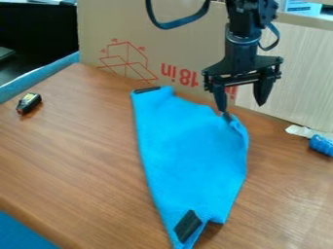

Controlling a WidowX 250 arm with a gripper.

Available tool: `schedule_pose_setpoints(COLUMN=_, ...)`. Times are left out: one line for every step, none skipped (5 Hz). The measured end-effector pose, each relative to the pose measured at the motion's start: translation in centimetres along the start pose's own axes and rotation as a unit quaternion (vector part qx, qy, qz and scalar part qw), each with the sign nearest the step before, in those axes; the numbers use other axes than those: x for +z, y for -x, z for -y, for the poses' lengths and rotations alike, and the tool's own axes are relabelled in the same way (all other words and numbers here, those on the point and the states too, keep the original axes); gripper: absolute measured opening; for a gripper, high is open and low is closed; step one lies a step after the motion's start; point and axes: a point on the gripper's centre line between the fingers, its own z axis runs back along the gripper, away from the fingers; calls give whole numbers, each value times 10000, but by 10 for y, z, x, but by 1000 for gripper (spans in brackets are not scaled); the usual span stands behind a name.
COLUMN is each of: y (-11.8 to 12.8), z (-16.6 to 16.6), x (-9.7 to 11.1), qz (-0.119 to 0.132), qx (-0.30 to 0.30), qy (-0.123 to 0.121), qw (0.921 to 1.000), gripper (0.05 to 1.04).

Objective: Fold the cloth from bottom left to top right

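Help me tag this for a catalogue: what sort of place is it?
Probably a robotics lab: a black gripper hangs over a wood-look table, with printed cardboard standing behind.

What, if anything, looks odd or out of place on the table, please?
The blue cloth looks askew: its upper right edge is puckered by the gripper, and its near end narrows to an uneven, crumpled point around a black patch, rather than lying flat and square.

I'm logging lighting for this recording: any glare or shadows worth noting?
Camera view: soft, pale sheen on the brown wooden table, toward the lower right; small dark shadow beside the bright blue fabric cloth, near its lower end; no harsh glare on the cloth.
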Motion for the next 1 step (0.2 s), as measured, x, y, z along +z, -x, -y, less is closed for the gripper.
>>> schedule_pose_setpoints(y=-6, z=-12, x=43, qz=270, qx=-250, qy=-71, qw=9993, gripper=1001)
